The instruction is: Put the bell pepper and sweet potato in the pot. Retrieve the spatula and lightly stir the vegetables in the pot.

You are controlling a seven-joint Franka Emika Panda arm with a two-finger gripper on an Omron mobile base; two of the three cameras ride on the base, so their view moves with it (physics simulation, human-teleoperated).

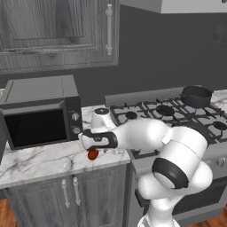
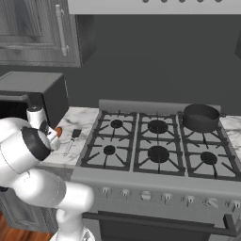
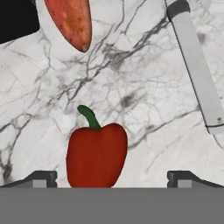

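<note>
Gripper (image 3: 112,177) spread wide above the white marble tabletop (image 3: 144,87), grasping nothing.
Glossy red bell pepper (image 3: 96,155) lies between its fingertips; orange-brown oval sweet potato (image 3: 71,21) beyond; grey-handled spatula (image 3: 197,65) alongside.

It's a home kitchen. A 6-burner gas stove (image 2: 157,143) stands beside a marble counter (image 1: 48,159) with a microwave (image 1: 40,113), under grey wooden cabinets (image 1: 57,33).
</note>
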